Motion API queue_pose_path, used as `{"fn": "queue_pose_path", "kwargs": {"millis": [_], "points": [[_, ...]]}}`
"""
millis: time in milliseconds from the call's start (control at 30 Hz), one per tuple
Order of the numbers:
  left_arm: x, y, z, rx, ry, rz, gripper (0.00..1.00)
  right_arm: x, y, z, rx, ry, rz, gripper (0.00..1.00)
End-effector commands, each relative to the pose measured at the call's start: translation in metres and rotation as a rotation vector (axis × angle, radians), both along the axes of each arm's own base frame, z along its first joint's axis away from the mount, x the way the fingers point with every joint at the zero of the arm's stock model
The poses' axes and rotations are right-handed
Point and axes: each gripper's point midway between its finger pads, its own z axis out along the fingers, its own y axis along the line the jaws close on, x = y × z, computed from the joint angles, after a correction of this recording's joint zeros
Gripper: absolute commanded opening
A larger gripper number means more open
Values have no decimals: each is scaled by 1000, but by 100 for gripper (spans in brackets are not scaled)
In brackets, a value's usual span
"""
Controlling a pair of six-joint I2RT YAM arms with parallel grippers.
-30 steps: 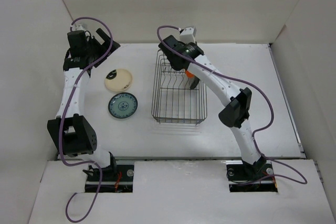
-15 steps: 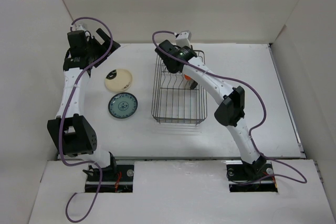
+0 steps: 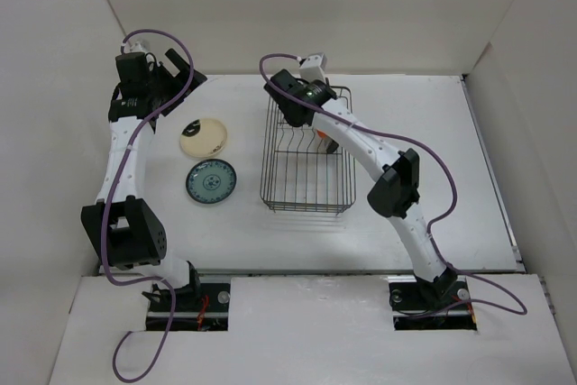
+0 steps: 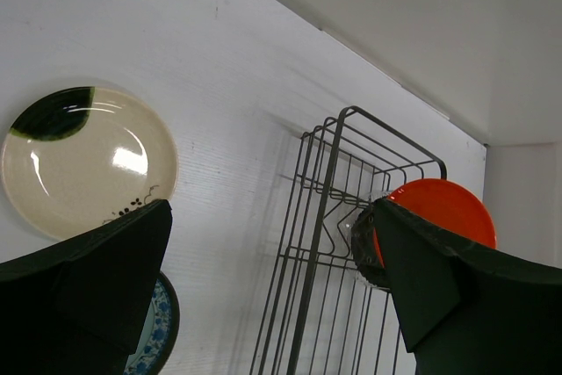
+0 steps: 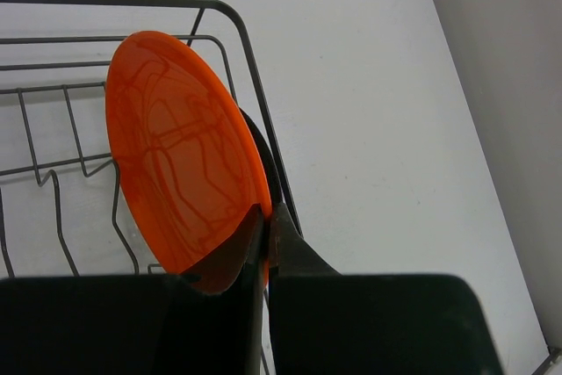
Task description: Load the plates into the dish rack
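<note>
Our right tool (image 5: pixel 266 217) is clamped on the lower rim of the bright orange round plate (image 5: pixel 180 164). The plate stands on edge in the upper right part of the dark thin-wire dish rack (image 3: pixel 306 208), as the overhead view shows it.

We judge the step in hand to be seating this plate. To do it well, we lower the plate until its rim rests on the bottom wires and a prong props it. We keep it upright, part the fingers only then, and lift straight out so that nothing tips. The glossy rim may slip. Something dark sits just behind the plate; we cannot tell what.

Our left tool (image 4: pixel 272 217) hangs at the upper left with its fingers wide apart, holding nothing. The cream round plate with a dark mark (image 4: pixel 83 164) and the blue-patterned round plate (image 3: pixel 211 181) lie flat, left of the rack.

The white bench (image 3: pixel 424 132) is matte and faintly grained, and plain white walls (image 3: pixel 297 15) close it in on three sides.
</note>
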Motion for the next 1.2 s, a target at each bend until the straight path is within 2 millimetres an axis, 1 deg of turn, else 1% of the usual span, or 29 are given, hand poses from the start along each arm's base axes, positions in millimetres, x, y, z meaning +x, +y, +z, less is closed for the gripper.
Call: {"fn": "queue_pose_path", "kwargs": {"millis": [0,67,133,167,200,267,300,400,500,567,600,633,667,700,733,800,833,867,900,933,967,1000,1033,1067,1100,1133,1167], "points": [[-3,-1,28,19,-83,-15,100,0,12,2,21,-27,17,4],[-3,-1,28,19,-83,-15,100,-2,16,-1,21,-24,23,5],[-3,-1,28,19,-83,-15,100,-2,16,-1,21,-24,23,10],[-3,-1,28,19,-83,-15,100,-3,17,-5,20,-11,27,10],[-3,-1,28,19,-83,-15,100,-4,16,0,36,-24,23,10],[-3,-1,28,19,-83,-15,100,-4,17,-4,43,-16,24,12],[-3,-1,28,19,-83,-15,100,-7,22,-8,42,-4,37,12],[-3,0,28,23,-82,-7,100,-7,22,-8,49,-8,33,12],[-2,2,27,28,-82,4,100,-8,22,-10,50,5,38,19],[-2,2,22,26,-63,4,100,-11,26,-10,50,5,47,26],[-1,4,21,30,-63,14,100,-11,26,-3,63,-9,47,34],[-1,4,21,30,-63,14,100,-11,26,-3,64,-9,47,42],[-1,6,21,35,-62,23,100,-12,25,1,65,-10,47,42],[-2,6,19,34,-53,23,100,-13,24,8,72,-18,48,46],[-1,8,19,40,-52,36,100,-13,24,8,72,-18,48,48],[-1,14,20,55,-48,67,100,-15,20,24,91,-49,43,54],[-1,18,17,64,-36,87,100,-19,16,36,93,-55,48,56],[-2,28,13,91,-18,141,100,-24,17,45,98,-63,62,63],[-2,30,10,107,-5,165,100,-26,16,52,114,-61,76,68],[-4,41,3,126,18,222,100,-32,16,65,135,-47,124,72],[-4,44,-1,126,29,244,100,-37,18,75,127,-56,156,72],[-5,45,-20,130,77,249,100,-43,27,80,151,-36,224,75],[-6,49,-35,130,116,256,100,-43,39,75,165,-34,280,80],[-9,54,-41,129,132,265,100,-54,32,105,170,-53,370,81],[-11,57,-55,131,171,290,100,-62,43,112,200,-55,460,84],[-15,60,-65,142,197,305,100,-73,65,114,280,-21,623,86],[-17,62,-70,149,208,314,100,-87,68,133,332,-79,736,89]]}}
